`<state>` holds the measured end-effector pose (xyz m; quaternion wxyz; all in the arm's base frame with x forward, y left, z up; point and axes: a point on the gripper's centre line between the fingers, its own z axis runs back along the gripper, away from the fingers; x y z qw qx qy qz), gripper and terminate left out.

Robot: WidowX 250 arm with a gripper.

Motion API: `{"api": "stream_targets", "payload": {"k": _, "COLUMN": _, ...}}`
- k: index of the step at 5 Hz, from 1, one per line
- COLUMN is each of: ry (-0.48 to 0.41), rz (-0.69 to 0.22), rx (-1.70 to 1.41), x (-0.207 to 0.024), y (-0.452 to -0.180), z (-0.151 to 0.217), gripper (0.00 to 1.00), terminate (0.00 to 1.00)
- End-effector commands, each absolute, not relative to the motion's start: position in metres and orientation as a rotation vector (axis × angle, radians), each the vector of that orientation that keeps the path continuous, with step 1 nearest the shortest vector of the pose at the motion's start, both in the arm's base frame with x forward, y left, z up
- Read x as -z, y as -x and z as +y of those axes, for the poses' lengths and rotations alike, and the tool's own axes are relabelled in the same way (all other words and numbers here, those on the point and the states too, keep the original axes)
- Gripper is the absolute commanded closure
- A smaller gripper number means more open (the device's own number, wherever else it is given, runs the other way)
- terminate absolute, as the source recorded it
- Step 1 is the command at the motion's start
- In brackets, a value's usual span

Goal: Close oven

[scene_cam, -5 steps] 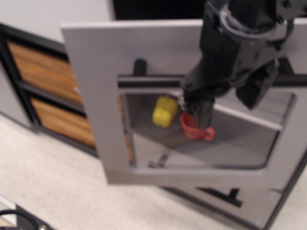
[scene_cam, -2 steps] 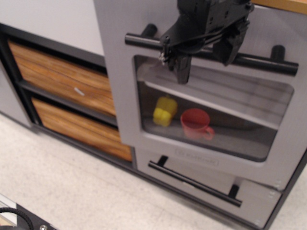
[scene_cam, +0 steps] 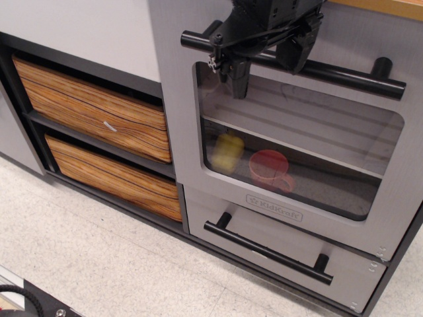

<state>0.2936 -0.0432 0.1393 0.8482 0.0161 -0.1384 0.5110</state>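
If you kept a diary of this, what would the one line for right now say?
step: close oven | oven door: looks shut, flush with front | hand: open, fingers in front of bar handle | inside: yellow item, red cup

The oven door [scene_cam: 178, 99], which a second ago hangs swung out and tilted across the view, now stands upright and flush with the oven [scene_cam: 396, 191] front, shut or very nearly so. The gripper [scene_cam: 264, 56] moves along with it, staying level, and now sits at the top edge of the view, its jaws spread in front of the black bar handle [scene_cam: 344, 72]. The logo drawer [scene_cam: 264, 228], half hidden before, shows in full. The yellow toy [scene_cam: 227, 153] and red cup [scene_cam: 269, 170] now sit behind the closed window.
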Motion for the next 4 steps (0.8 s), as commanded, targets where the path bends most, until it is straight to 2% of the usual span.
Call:
{"api": "stream_targets", "payload": {"k": 1, "ry": -0.011, "rz": -0.344, "rx": -1.085, "x": -0.1526, "y": -0.3059, "z": -0.0361, "gripper": 0.0, "terminate": 0.0}}
{"api": "stream_targets", "payload": {"k": 3, "ry": 0.003, "rz": -0.336, "rx": -1.07, "x": -0.1589, "y": -0.3008, "z": -0.0382, "gripper": 0.0, "terminate": 0.0}}
{"api": "stream_targets", "payload": {"k": 4, "ry": 0.003, "rz": -0.336, "rx": -1.07, "x": -0.1589, "y": -0.3008, "z": -0.0382, "gripper": 0.0, "terminate": 1.0}}
